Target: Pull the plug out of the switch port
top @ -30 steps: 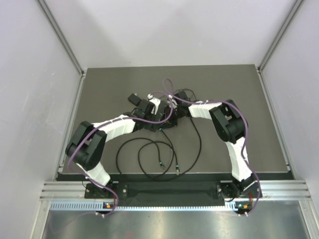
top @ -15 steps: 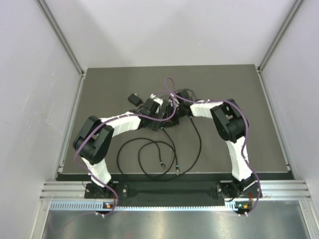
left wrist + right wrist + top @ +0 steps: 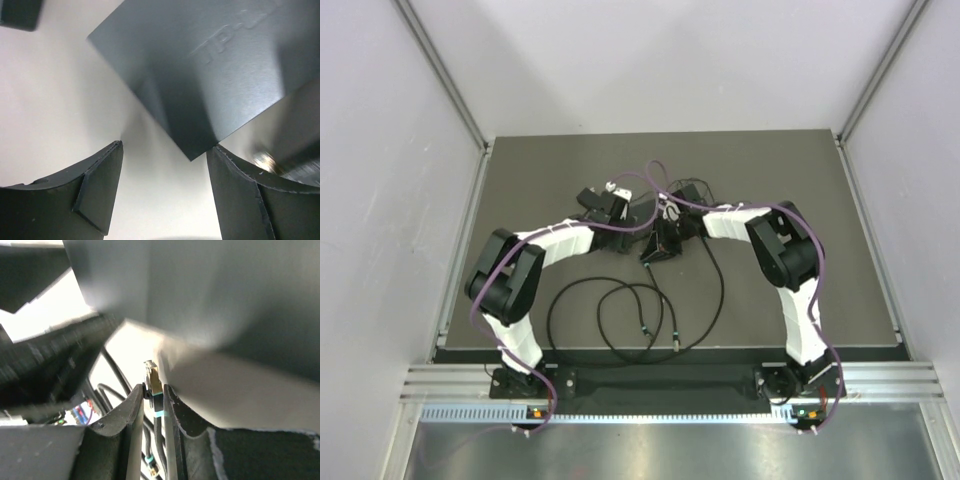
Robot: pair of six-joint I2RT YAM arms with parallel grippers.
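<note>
The left gripper (image 3: 165, 146), now shifted left, gapes empty beside the flat matte-black rectangular switch (image 3: 210, 65), while the right gripper (image 3: 153, 388) pinches the small gold-tipped plug (image 3: 151, 372).

Top cam: high up, behind arm bases (image 3: 520, 378) at 6 o'clock, looks down on whole table (image 3: 800, 180), far wall (image 3: 660, 60) at 12.

L wrist cam: v. close, looks past left gripper (image 3: 165, 150), tips apart at 5 and 7 o'clock, onto switch (image 3: 210, 65) top face at 1 o'clock.

R wrist cam: v. close, blurry, right gripper (image 3: 153, 390) at 6 o'clock, pinching plug (image 3: 151, 371).

Wrist cams sit over mid-table, which the top cam also covers.
</note>
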